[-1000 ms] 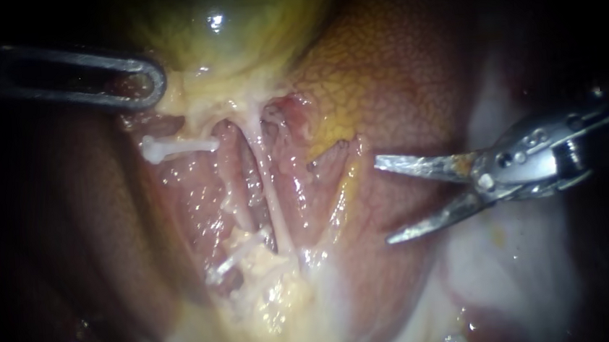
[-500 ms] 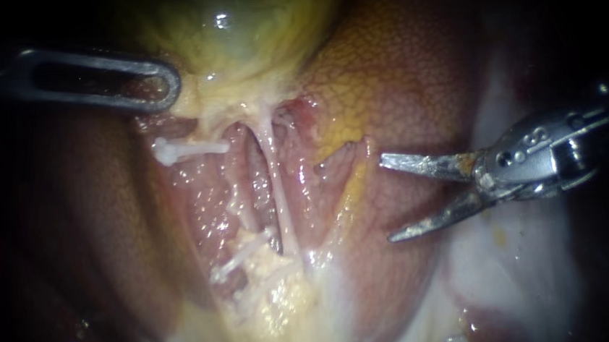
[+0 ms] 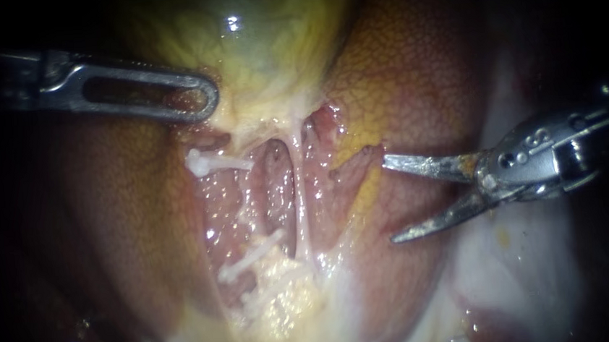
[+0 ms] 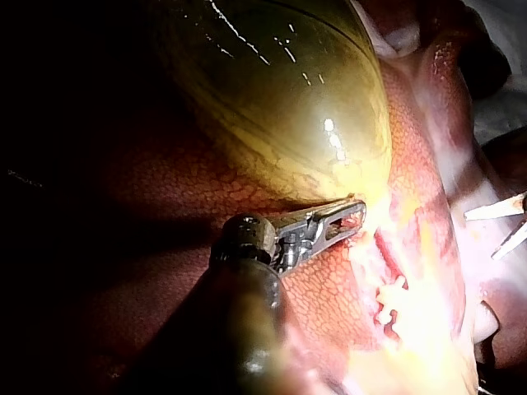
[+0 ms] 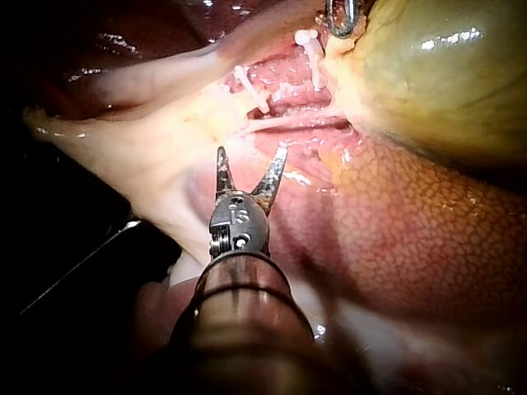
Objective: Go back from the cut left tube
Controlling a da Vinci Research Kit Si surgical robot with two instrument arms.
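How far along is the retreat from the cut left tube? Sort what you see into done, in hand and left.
Done: the left tube looks cut, a gap between the white plastic clips. The right instrument, blades open, stands clear of it, over the mottled reddish liver. In hand: the left instrument, jaws shut, holds the yellow-green gallbladder. Left: perhaps a little more withdrawal.

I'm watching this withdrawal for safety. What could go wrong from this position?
The right instrument has its jaws open, with the tips pointing at the liver beside the dissected bed. Drifting sideways while backing out could scratch it. The left instrument holds the gallbladder taut, and the thin uncut tube looks stretched. More pull might tear it or strain the clips.
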